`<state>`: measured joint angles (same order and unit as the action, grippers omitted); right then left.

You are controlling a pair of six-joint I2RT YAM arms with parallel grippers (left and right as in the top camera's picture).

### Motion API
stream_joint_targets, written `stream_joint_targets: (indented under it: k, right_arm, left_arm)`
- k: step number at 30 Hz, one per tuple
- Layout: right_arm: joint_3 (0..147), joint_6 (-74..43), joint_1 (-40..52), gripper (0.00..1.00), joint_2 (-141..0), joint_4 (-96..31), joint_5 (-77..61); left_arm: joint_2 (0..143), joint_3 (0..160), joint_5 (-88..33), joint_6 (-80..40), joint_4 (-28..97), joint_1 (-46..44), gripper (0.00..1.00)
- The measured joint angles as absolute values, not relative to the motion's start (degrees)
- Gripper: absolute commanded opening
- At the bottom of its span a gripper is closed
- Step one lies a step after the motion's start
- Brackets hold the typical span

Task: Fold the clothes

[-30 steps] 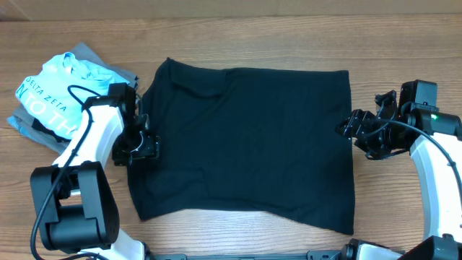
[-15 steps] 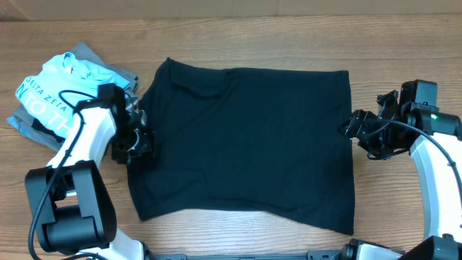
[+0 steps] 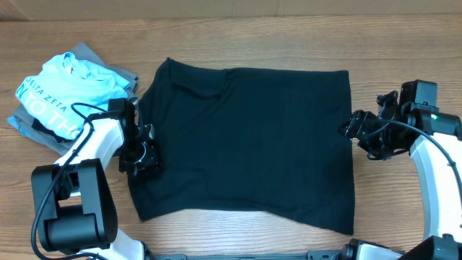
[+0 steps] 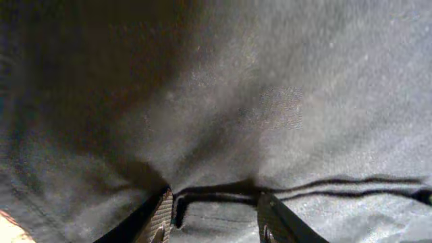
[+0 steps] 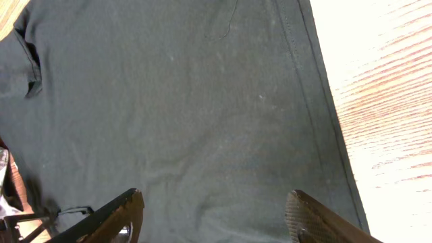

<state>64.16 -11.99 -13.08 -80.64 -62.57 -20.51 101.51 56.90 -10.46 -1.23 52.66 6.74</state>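
The black T-shirt (image 3: 245, 137) lies spread nearly flat across the middle of the table (image 3: 404, 43), a rough rectangle with a soft crease near its upper left corner, a wavy lower edge, and sleeves seemingly tucked in.

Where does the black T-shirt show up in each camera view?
Overhead: the plain black soft-fabric T-shirt lies spread across the middle of the wooden table.
Left wrist: it fills nearly the whole frame, wrinkled toward the bottom.
Right wrist: it covers the left and centre, with bare table at right.
Shared landmark: its stitched hem, in the overhead and right wrist views only.
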Motion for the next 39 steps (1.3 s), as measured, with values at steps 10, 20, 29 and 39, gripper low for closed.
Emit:
stream_joint_targets:
  k: [10,20,29,39]
  right_arm:
    - [64.2,-12.0,-13.1,0.71,-80.6,-62.7,-20.5]
    - [64.2,-12.0,-13.1,0.71,-80.6,-62.7,-20.4]
    - [64.2,-12.0,-13.1,0.71,-80.6,-62.7,-19.5]
    - [64.2,-12.0,-13.1,0.71,-80.6,-62.8,-19.4]
  left_arm:
    - [101.5,56.8,-9.0,-1.3,50.7,6.7,0.43]
    - [101.5,55.8,-9.5,-1.1,51.0,6.8,0.04]
    - [101.5,56.6,-9.6,-1.1,53.5,6.8,0.35]
    - [101.5,58.2,-9.6,-1.1,55.6,6.8,0.04]
